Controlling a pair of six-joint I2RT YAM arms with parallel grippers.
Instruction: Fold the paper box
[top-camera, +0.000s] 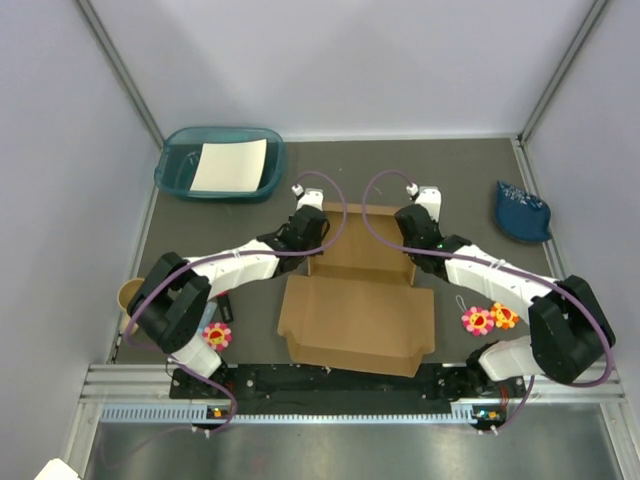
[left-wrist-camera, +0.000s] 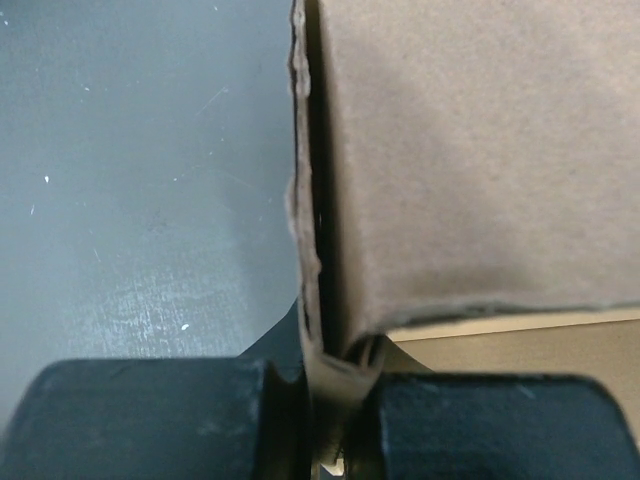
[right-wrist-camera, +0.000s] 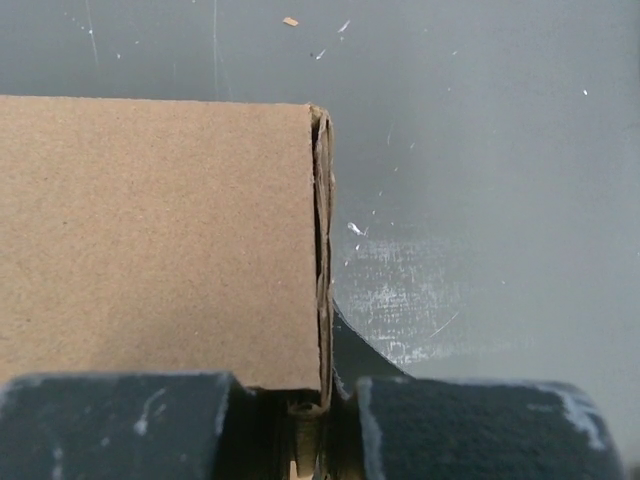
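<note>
Starting at the near end of the paper box: wide brown lid panel flat on the tabletop, not yet folded over. Just off the box's near corners, a flower toy to its left and a pair of flower toys to its right, clear of the work.

Further up, at the box's far half, left gripper on the left side wall, jaws narrow, pinching the doubled cardboard edge. Mirrored on the right wall by the right gripper, jaws equally tight on folded card. Likely reason for the twin hold: to stand both walls upright and creased so the tabs seat before closing the lid.

Beyond the box's far-left corner, teal tray with a white sheet inside. Beyond its far-right corner, a blue object, well apart.
</note>
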